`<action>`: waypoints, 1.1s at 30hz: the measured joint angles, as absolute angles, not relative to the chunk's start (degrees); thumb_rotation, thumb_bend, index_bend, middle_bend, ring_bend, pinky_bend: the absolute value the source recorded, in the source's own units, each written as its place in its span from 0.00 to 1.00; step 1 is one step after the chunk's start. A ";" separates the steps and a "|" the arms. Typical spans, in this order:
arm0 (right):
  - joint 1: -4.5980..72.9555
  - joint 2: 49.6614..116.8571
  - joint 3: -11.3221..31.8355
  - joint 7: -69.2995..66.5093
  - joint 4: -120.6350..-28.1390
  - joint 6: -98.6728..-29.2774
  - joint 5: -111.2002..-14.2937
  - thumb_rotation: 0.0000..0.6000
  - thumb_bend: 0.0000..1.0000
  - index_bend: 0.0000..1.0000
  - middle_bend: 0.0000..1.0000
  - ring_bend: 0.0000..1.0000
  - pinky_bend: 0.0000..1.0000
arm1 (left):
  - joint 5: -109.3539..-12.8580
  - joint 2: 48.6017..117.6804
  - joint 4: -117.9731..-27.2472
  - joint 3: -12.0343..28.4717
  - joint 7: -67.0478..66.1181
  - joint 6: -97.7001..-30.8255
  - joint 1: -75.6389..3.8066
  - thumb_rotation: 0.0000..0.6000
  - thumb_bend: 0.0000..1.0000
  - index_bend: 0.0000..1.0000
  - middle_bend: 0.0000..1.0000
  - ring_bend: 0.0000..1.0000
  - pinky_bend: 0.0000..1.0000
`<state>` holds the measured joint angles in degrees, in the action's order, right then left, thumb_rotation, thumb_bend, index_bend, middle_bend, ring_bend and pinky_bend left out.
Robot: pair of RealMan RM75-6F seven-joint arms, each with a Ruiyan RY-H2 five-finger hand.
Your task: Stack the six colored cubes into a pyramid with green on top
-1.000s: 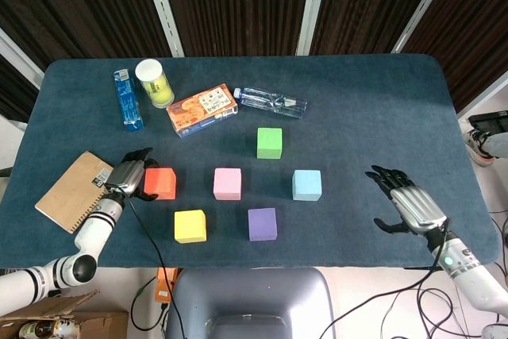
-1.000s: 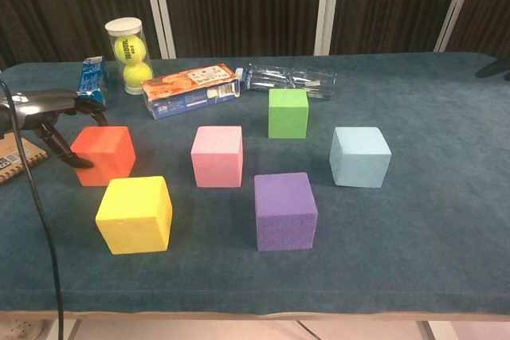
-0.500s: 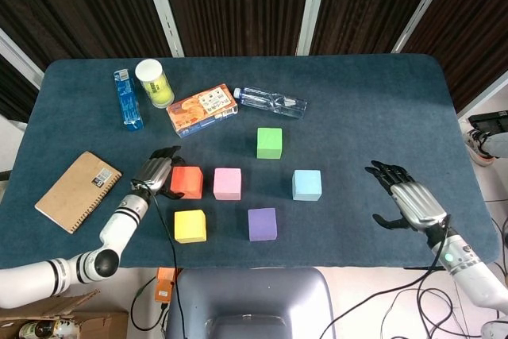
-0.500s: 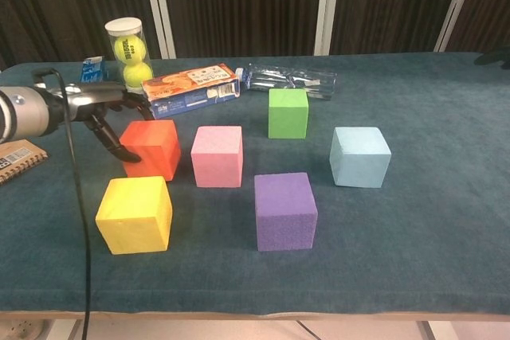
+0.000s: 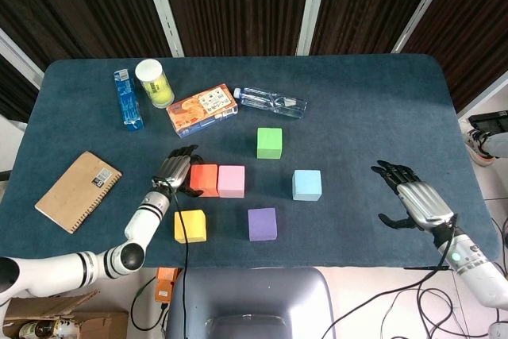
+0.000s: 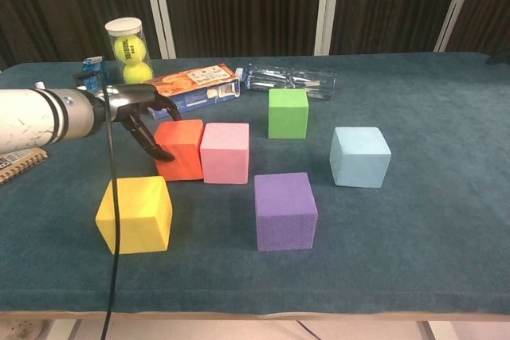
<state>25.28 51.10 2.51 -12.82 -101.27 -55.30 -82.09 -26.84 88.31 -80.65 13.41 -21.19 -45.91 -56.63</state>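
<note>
Pressing against the red cube (image 6: 180, 149), the left robot hand (image 5: 176, 172) has its thumb at the cube's front and its fingers behind it, gripping nothing. That red cube sits touching the pink cube (image 6: 225, 153) on the blue bench (image 5: 373, 109). Yellow cube (image 6: 135, 214) lies in front of them, near the edge, with the purple cube (image 6: 284, 210) to its right. Green cube (image 6: 288, 113) stands further back, light-blue cube (image 6: 359, 156) off to the right, both apart from the others. Over at the far right, the right robot hand (image 5: 414, 204) hovers open, fingers splayed, well away from every cube.
</note>
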 measured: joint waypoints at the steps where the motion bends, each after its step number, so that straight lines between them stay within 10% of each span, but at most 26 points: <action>1: 25.30 51.05 2.51 -12.98 -101.24 -55.23 -82.09 1.00 0.24 0.00 0.00 0.00 0.00 | -26.77 88.30 -80.65 13.46 -21.08 -45.78 -56.69 1.00 0.32 0.51 0.07 0.00 0.07; 18: 25.38 50.60 2.41 -13.94 -101.33 -54.83 -82.43 1.00 0.24 0.00 0.00 0.00 0.00 | -29.51 91.02 -78.05 12.02 -22.02 -47.84 -56.69 1.00 0.29 0.50 0.08 0.01 0.07; 33: 25.35 50.41 2.40 -14.16 -101.14 -54.56 -82.20 1.00 0.24 0.00 0.00 0.00 0.00 | -30.21 91.26 -77.72 12.12 -22.13 -47.25 -56.44 1.00 0.17 0.29 0.08 0.01 0.07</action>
<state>25.35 50.41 2.40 -14.16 -101.14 -54.56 -82.20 -30.21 91.26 -77.72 12.12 -22.13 -47.25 -56.44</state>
